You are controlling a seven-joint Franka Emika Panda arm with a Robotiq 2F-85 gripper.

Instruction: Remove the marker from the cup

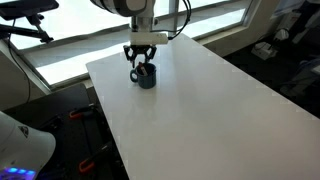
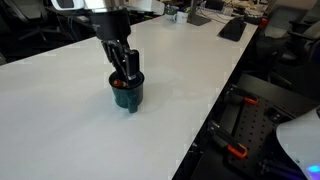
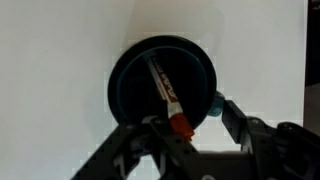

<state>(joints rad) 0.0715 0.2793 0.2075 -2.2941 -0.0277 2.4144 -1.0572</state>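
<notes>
The dark mug [image 1: 146, 77] stands on the white table [image 1: 200, 100], toward its far side. It also shows in an exterior view [image 2: 128, 96] and from above in the wrist view [image 3: 135, 85]. The marker [image 3: 165, 88] leans inside it, and its red end [image 3: 180, 126] sticks up over the rim. My gripper [image 3: 192, 122] is right above the mug, also seen in both exterior views [image 1: 141, 62] [image 2: 125, 66]. Its fingers are spread either side of the marker's red end. There is a gap on the right side, so it is open. The mug's handle [image 3: 213, 101] points toward the right finger.
The table's edge [image 2: 205, 125] drops off beside the mug toward black equipment on the floor [image 2: 250, 120]. Dark objects [image 2: 232, 28] lie at the table's far end. A window and a chair [image 1: 25, 50] stand behind the table.
</notes>
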